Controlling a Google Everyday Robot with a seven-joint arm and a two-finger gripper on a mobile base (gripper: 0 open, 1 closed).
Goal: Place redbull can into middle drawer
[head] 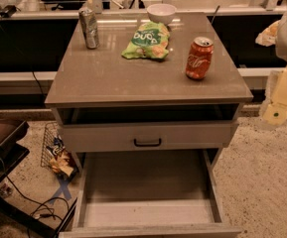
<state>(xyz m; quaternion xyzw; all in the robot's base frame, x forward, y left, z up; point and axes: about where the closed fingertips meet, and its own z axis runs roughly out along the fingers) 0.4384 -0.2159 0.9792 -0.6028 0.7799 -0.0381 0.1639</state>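
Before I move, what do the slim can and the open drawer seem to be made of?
The slim can: likely metal, dull silver sheen with highlights. The drawer: probably painted wood or laminate, flat matte grey-beige, no glare. The hand hangs at the right edge, beside the table.

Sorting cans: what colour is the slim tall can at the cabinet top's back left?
Slim tall metal can: silver-grey, darker markings; camera view. Claw sits at right edge.

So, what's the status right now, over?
Gripper hangs right of the table. Slim silver can upright at its back left. Drawer pulled open, floor bare. Chip bag and orange can sit between.
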